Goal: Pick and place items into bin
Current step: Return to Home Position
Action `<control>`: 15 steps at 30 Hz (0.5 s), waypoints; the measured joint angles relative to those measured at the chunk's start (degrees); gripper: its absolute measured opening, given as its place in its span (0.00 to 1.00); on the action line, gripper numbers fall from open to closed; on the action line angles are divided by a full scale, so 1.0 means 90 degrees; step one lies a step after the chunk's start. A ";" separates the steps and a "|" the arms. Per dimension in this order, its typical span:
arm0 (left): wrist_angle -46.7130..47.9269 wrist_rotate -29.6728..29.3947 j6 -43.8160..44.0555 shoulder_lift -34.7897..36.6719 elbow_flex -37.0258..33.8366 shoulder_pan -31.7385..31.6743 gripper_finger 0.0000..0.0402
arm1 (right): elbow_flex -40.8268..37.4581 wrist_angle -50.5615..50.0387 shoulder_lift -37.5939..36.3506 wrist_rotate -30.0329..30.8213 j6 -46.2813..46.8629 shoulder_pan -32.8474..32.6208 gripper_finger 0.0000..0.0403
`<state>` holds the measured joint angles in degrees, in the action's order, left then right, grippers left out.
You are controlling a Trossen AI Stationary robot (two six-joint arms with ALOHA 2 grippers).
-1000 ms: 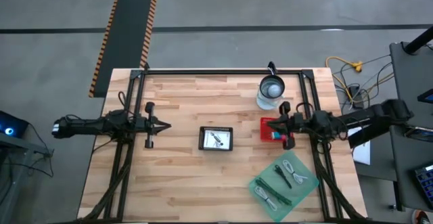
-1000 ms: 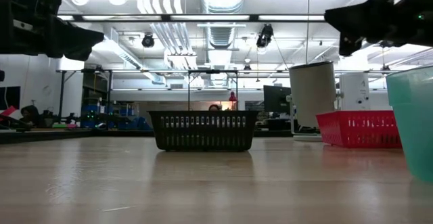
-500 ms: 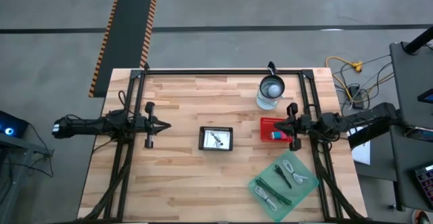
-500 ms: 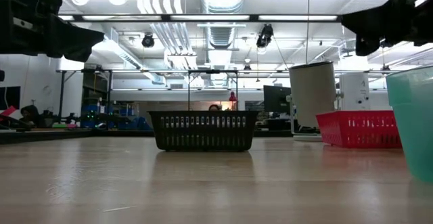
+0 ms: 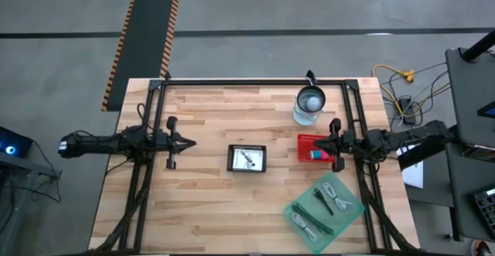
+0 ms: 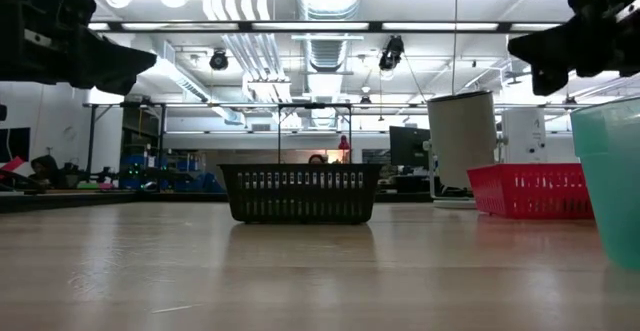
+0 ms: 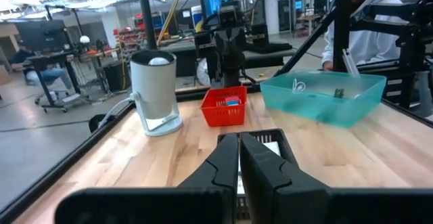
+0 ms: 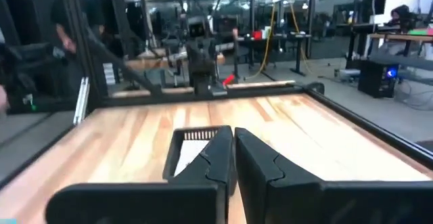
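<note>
Homing step: right pincer (image 5: 319, 142) is hanging closed and empty over red bin (image 5: 302, 149), centre right. Left pincer (image 5: 192, 142) is waiting closed, centre left. Cards (image 5: 246, 159) are lying in black bin (image 5: 230, 158), cables (image 5: 334, 194) in teal bin (image 5: 346, 217). I'd be retracting level and slowly, clearing the rims.

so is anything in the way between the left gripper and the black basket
Nothing visible is: only bare wooden table lies between the left gripper and the black basket, and the red basket sits beyond it.
</note>
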<state>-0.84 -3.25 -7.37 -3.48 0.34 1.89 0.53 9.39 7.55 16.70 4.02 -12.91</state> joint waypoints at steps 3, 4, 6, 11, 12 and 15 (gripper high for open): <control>0.0000 0.0003 0.0141 -0.0045 0.0000 0.0000 0.00 | 0.0001 0.0036 -0.0147 0.0014 0.0188 0.0000 0.02; 0.0002 0.0012 0.0222 -0.0066 0.0000 0.0000 0.00 | 0.0001 0.0040 -0.0230 -0.0018 0.0182 0.0000 0.02; 0.0005 0.0017 0.0288 -0.0081 0.0000 0.0000 0.00 | 0.0002 -0.0111 -0.0387 -0.0031 0.0068 -0.0006 0.02; 0.0029 0.0121 0.0453 -0.0093 -0.0005 0.0000 0.00 | 0.0001 -0.0706 -0.0841 0.0099 -0.0036 -0.0012 0.02; 0.0032 0.0129 0.0456 -0.0071 -0.0005 0.0002 0.00 | 0.0002 -0.0689 -0.0840 0.0095 -0.0081 -0.0023 0.02; 0.0032 0.0130 0.0458 -0.0084 -0.0005 0.0005 0.00 | 0.0006 -0.0734 -0.0813 0.0043 -0.0201 -0.0041 0.02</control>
<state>-0.56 -2.07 -3.25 -4.24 0.30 1.93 0.58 2.79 0.23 17.08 2.21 -13.28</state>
